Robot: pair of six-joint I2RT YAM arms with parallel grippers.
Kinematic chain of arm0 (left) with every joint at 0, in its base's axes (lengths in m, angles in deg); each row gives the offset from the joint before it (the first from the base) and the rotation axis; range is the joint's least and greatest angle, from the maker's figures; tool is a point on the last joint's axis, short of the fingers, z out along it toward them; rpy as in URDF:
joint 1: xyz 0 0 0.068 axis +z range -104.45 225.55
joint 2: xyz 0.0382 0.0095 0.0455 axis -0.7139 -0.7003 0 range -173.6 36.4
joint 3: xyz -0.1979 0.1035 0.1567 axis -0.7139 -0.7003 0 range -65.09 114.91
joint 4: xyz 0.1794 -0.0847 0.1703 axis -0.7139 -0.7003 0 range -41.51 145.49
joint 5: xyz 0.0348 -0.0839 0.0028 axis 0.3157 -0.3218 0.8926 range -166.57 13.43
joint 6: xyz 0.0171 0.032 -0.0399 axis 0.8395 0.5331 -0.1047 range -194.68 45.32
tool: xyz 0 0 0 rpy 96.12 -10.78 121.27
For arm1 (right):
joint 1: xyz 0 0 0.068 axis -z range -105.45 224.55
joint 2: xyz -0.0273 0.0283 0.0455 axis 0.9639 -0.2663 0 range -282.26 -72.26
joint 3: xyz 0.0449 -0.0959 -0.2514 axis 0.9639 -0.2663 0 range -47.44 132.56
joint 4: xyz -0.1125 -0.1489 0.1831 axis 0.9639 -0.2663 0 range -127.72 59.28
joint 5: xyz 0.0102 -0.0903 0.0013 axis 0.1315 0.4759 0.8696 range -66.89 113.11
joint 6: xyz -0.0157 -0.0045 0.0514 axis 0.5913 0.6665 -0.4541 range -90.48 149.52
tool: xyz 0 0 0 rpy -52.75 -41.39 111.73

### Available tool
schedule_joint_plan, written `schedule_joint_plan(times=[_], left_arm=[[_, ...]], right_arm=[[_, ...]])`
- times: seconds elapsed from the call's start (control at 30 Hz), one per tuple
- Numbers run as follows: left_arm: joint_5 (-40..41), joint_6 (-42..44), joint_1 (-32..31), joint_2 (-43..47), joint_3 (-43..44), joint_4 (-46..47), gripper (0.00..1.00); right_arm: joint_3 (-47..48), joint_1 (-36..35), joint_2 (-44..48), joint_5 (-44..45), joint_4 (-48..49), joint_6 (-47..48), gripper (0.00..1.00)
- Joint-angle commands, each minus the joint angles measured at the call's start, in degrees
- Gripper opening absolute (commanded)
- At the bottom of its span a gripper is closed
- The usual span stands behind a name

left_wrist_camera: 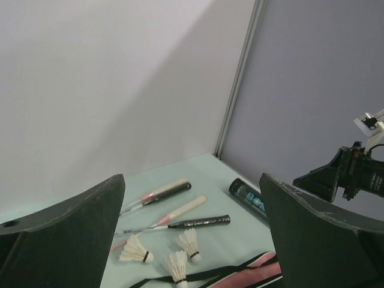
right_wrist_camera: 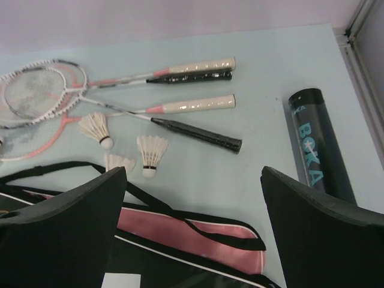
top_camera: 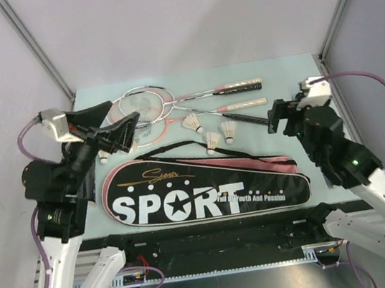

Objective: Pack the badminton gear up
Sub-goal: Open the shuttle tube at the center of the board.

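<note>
Several pink-and-white rackets (top_camera: 172,107) lie crossed at the back of the table, handles (right_wrist_camera: 192,104) pointing right. White feather shuttlecocks (top_camera: 212,141) sit just in front of them, near the bag's strap (right_wrist_camera: 150,153). A dark tube with teal print (right_wrist_camera: 312,147) lies at the right; the right arm hides it in the top view. My left gripper (top_camera: 114,127) hangs open above the racket heads, holding nothing (left_wrist_camera: 192,180). My right gripper (top_camera: 279,116) is open over the table's right side, and it too holds nothing (right_wrist_camera: 193,174).
A long black and pink racket bag (top_camera: 207,192) printed SPORT lies across the front of the table, its black strap (right_wrist_camera: 198,231) loose on top. Walls with metal posts (top_camera: 333,14) close in the table on the left, back and right.
</note>
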Motion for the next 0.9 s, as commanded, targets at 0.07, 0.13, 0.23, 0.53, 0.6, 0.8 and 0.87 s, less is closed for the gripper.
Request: schedule_joint_plan(times=[0.07,0.13,0.23,0.53,0.6,0.8,0.87], left_arm=[[0.7,-0.3,0.4,-8.1,0.1,-3.4,1.0],[0.1,-1.3,0.3,-10.5,-0.9,-3.5,1.0],[-2.0,-2.0,-0.1,-12.4,-2.8,-3.6,1.0],[-11.0,-4.3,-1.0,-15.5,-7.2,-3.5,1.0],[-11.7,-5.0,-1.5,-15.5,-7.1,-3.4,1.0],[-14.1,-3.4,-6.8,-15.5,-7.1,-3.5,1.0],[-14.5,-3.1,-8.1,-15.6,-7.2,-3.5,1.0]], right_arm=[[1.9,5.1,-15.7,-9.0,1.8,-1.5,1.0],[1.9,13.5,-22.5,-13.9,3.5,-2.1,1.0],[1.9,24.0,-28.1,-18.5,5.5,-1.2,1.0],[2.2,45.2,-40.6,-24.1,5.5,6.0,0.99],[2.3,45.8,-43.4,-22.8,5.2,9.4,0.98],[2.6,46.5,-49.7,-24.9,9.2,18.0,0.95],[2.6,46.0,-51.4,-24.2,12.1,19.1,0.95]])
